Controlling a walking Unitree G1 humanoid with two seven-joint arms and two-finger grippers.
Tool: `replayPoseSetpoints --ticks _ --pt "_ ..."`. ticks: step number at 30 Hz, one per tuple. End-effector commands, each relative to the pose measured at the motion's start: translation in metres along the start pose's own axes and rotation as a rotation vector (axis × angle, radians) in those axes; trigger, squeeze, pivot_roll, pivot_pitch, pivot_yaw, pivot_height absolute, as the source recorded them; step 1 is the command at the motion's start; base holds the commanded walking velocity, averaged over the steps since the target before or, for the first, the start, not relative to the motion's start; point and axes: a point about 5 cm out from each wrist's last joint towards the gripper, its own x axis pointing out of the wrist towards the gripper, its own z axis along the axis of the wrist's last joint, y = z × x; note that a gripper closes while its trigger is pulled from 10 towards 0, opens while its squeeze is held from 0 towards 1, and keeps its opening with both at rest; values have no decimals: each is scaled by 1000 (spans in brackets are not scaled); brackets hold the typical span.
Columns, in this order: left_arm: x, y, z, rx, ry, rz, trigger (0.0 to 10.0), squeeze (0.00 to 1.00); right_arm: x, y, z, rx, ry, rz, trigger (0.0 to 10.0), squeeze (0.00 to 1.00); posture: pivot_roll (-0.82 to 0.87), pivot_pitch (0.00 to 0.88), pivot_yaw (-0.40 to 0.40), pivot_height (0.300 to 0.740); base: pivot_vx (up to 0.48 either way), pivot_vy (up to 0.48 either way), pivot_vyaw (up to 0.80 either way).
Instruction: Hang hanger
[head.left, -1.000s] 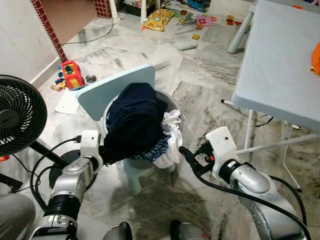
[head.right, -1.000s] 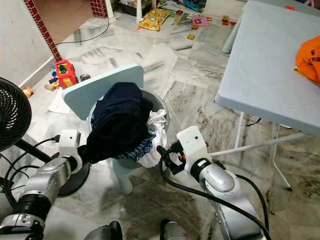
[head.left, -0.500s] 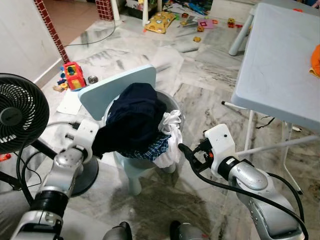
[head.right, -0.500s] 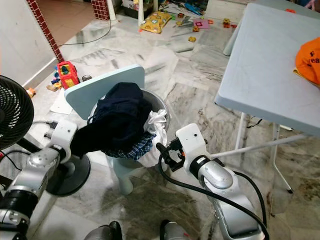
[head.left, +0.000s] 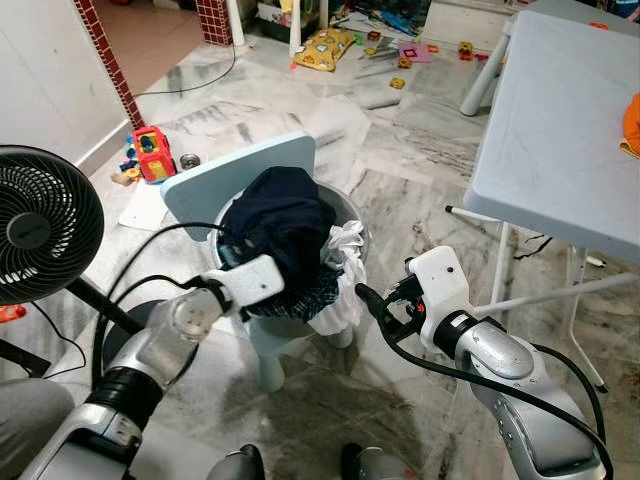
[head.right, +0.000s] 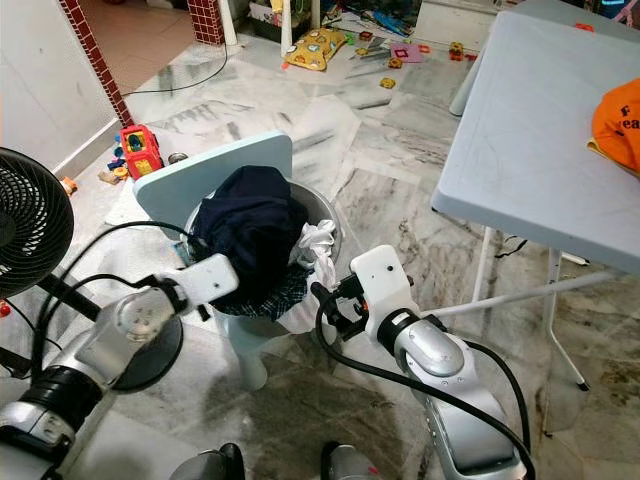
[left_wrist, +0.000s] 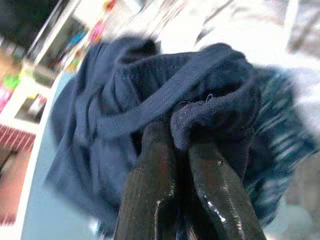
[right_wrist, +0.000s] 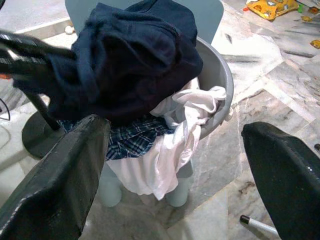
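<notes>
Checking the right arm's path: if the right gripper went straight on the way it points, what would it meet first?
Most likely the white cloth draped over the grey basin; depth is uncertain. The right gripper is open.

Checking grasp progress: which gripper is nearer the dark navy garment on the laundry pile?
Left. The left gripper is shut on the dark navy garment; the right gripper, open, sits apart beside the pile.

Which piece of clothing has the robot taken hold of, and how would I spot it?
Find the small pale blue chair beside the black fan; a grey basin of laundry sits on it. The navy garment heaps on top, pinched by the left gripper, darker than the checked cloth and white cloth below.
</notes>
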Motion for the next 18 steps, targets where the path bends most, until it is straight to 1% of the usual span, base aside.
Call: replayPoseSetpoints --ticks 1,2,3,5,7,8,9,10,11,12,13,14,15,16,18 --pt "1 -7 -2 19 0 -49 0 0 0 -1 -1 -3 2 -9 10000 0 -176 150 4 740 0 0 0" --pt "3 -11 -3 17 2 -69 0 0 0 0 -1 -2 0 -10 10000 0 -180 150 4 740 0 0 0" --pt "4 -11 -4 14 11 -69 0 0 0 0 -1 -3 -1 -11 10000 0 -180 150 4 740 0 0 0" --pt "4 -8 -9 -22 33 -35 0 0 -1 -1 -1 -3 -1 -14 10000 0 -181 150 3 740 0 0 0" --pt "4 -7 -10 -24 35 -29 0 0 -1 -1 -1 -3 -1 -14 10000 0 -181 150 3 740 0 0 0" --pt "3 -5 -13 -42 50 -14 0 0 -1 -1 -1 -4 -1 -15 10000 0 -181 150 1 740 0 0 0" --pt "2 -2 -17 -91 70 13 1765 0 -1 -2 -1 -4 0 -15 10000 0 -179 150 -2 740 0 0 0" --pt "2 1 -22 -148 90 42 1765 0 0 -2 -1 -5 0 -16 10000 0 -179 150 -2 740 0 0 0" --pt "1 3 -25 -166 104 59 10000 0 0 -2 -1 -5 -1 -15 10000 0 -178 149 -4 740 0 0 0" --pt "0 5 -27 -173 114 70 10000 0 0 -2 -1 -5 -1 -14 10000 0 -178 149 -4 740 0 0 0" --pt "-1 7 -29 -215 117 80 10000 0 1 -1 -1 -5 -2 -11 10000 0 -175 149 -5 740 0 0 0" --pt "-2 9 -30 -261 111 97 10000 1000 1 -1 0 -6 -3 -9 10000 0 -172 148 -6 740 0 0 0" --pt "-3 12 -30 -299 102 113 10000 1000 1 -1 0 -6 -4 -8 10000 0 -171 147 -6 740 0 0 0" --pt "-5 15 -30 -312 98 124 10000 1000 2 -1 0 -6 -5 -7 10000 0 -170 145 -6 740 0 0 0" --pt "-6 16 -31 -306 98 124 10000 1000 2 -1 0 -7 -6 -6 10000 0 -170 144 -6 740 0 0 0"
